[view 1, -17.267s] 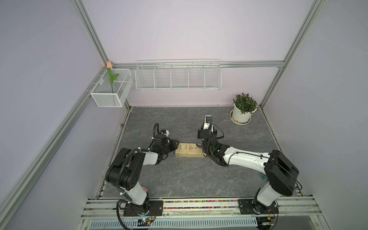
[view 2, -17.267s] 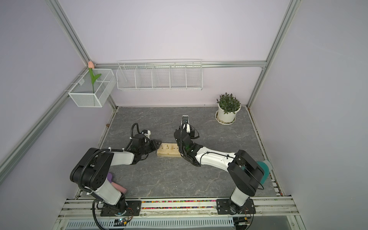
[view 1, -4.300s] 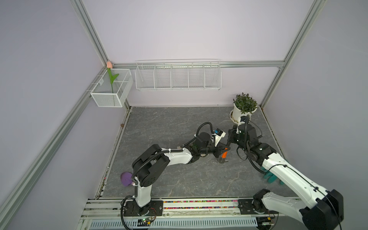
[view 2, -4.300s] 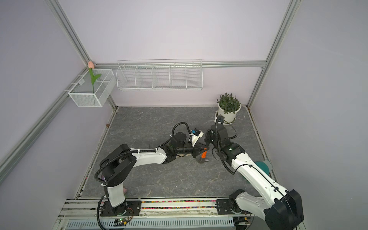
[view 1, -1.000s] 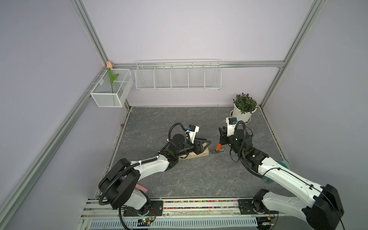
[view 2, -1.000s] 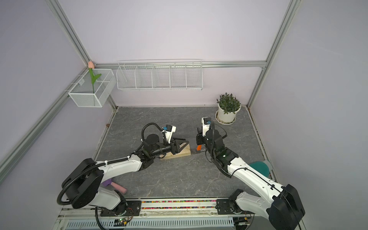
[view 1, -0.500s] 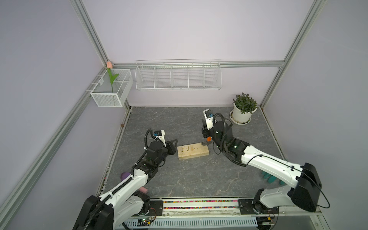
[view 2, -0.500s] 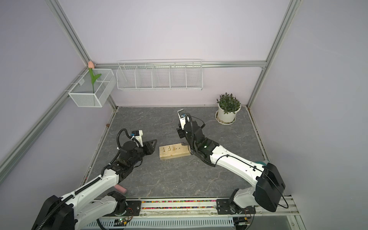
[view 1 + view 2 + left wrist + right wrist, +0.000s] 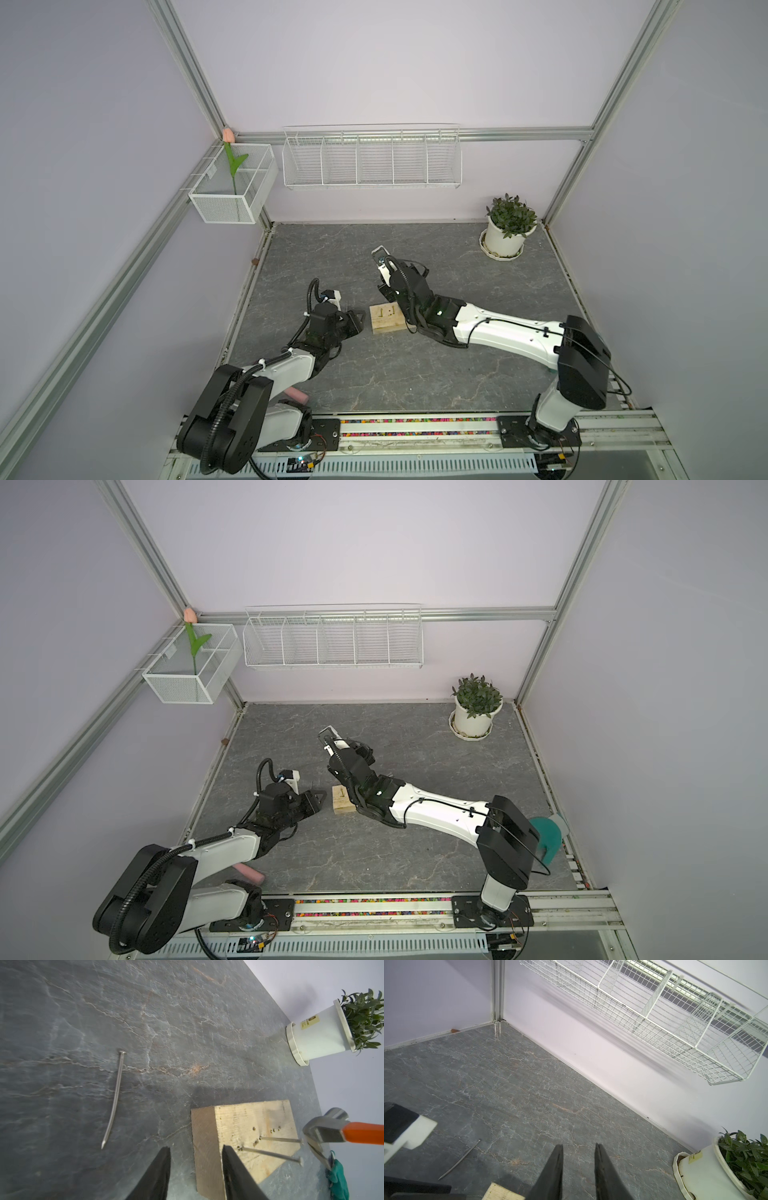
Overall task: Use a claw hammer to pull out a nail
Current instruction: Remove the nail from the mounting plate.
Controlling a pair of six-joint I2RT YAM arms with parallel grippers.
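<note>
Near the middle of the bench [image 9: 415, 374], the left end effector [image 9: 196, 1147] has its black tapered fingers [image 9: 160, 1167] spread apart with nothing held between them. One fingertip sits at the near end of the wooden block [image 9: 239, 1122]; whether it touches the wood is unclear. Just behind the block, the right end effector [image 9: 579, 1145] has its fingers drawn narrow. It grips the claw hammer [image 9: 324, 1128] by the handle, though the grasp itself falls outside every view. The shiny steel head and orange neck hang above the block's far end. The forked claw is close to the heads of the driven nails [image 9: 278, 1139], two long ones leaning out of the top face.

The bench is dark grey, slate-like, veined in pale and rusty lines, and is boxed in by lilac walls and aluminium posts. A loose nail [image 9: 116, 1097], slightly bent, lies flat on it, apart from the block. A white wire rack [image 9: 372, 160] hangs on the back wall, and a potted plant [image 9: 509, 226] stands at the back right corner. The block is pale raw wood, rectangular and pocked with small holes.
</note>
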